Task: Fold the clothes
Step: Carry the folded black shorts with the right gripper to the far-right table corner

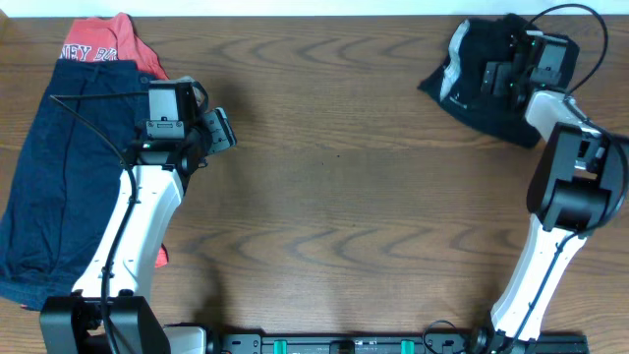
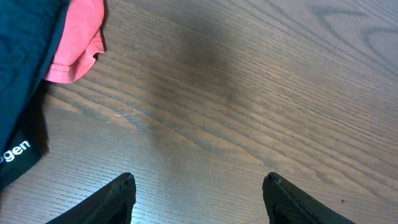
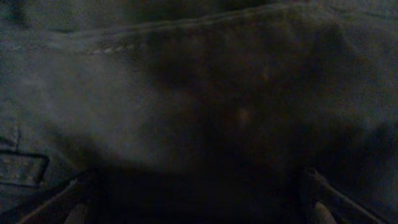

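Hovering close over the black garment point(image 1: 482, 106), the right claw point(image 3: 199, 194) is held spread, the left claw point(image 2: 199, 196) part open over bare wood; limp, light cloth, best pinched at the seam point(image 3: 186, 25) just ahead.

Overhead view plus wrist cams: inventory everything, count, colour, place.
navy garment: 1, dark blue, left side of the table, lying over the red one
red garment: 1, red with white lettering, far left corner, mostly covered
black garment: 1, black with a pale patch, far right corner, crumpled
table: 1, brown wood grain
left gripper: 1, black, part open, over bare wood beside the navy garment
right gripper: 1, black, open, on the black garment
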